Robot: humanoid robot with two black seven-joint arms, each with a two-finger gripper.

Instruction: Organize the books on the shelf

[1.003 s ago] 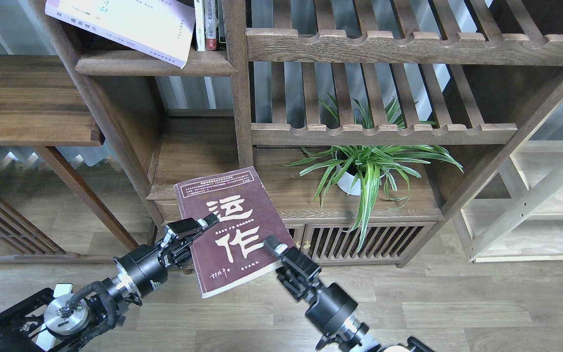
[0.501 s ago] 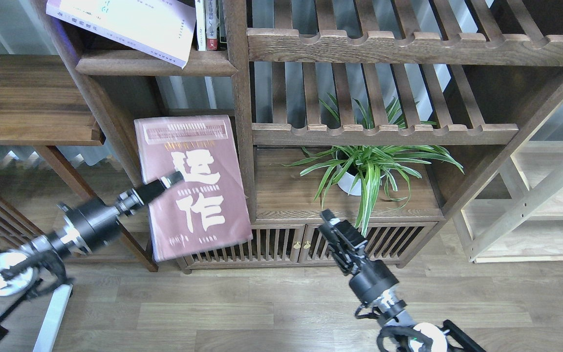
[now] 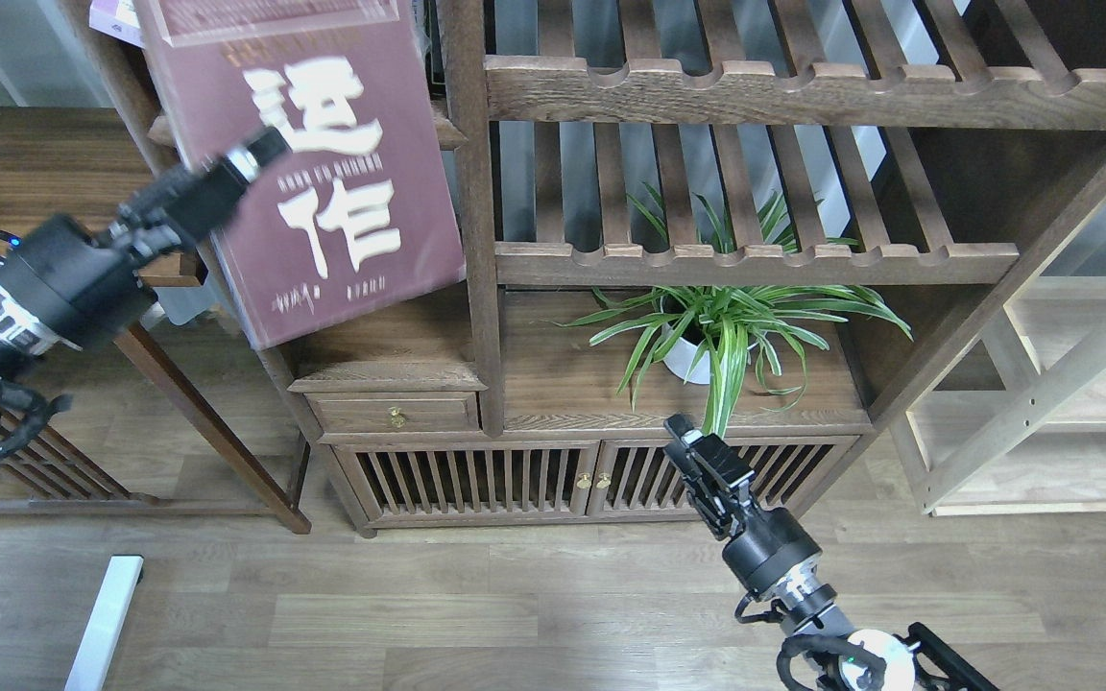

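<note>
My left gripper (image 3: 260,154) is shut on the large dark maroon book (image 3: 342,182) with big white characters. It holds the book up, cover toward me and tilted, in front of the upper-left compartment of the walnut bookcase. The book hides most of the shelf board; a short piece of its rounded front edge (image 3: 447,130) shows beside the post. A corner of the pale lavender-white book (image 3: 116,19) shows left of the maroon book at top left. The red book is out of view. My right gripper (image 3: 689,449) is low, in front of the cabinet, holding nothing; its fingers look dark and end-on.
A potted spider plant (image 3: 711,336) stands on the lower board right of the post. Slatted shelves with scalloped rails (image 3: 755,261) run above it. A small drawer (image 3: 395,413) and slatted cabinet doors (image 3: 476,480) are below. A dark side table (image 3: 44,192) is at left, a pale rack (image 3: 1043,403) at right.
My left gripper has lifted the maroon book up and left, from the lower compartment to the upper-left shelf. My right gripper has let go, dropped back and moved right.
</note>
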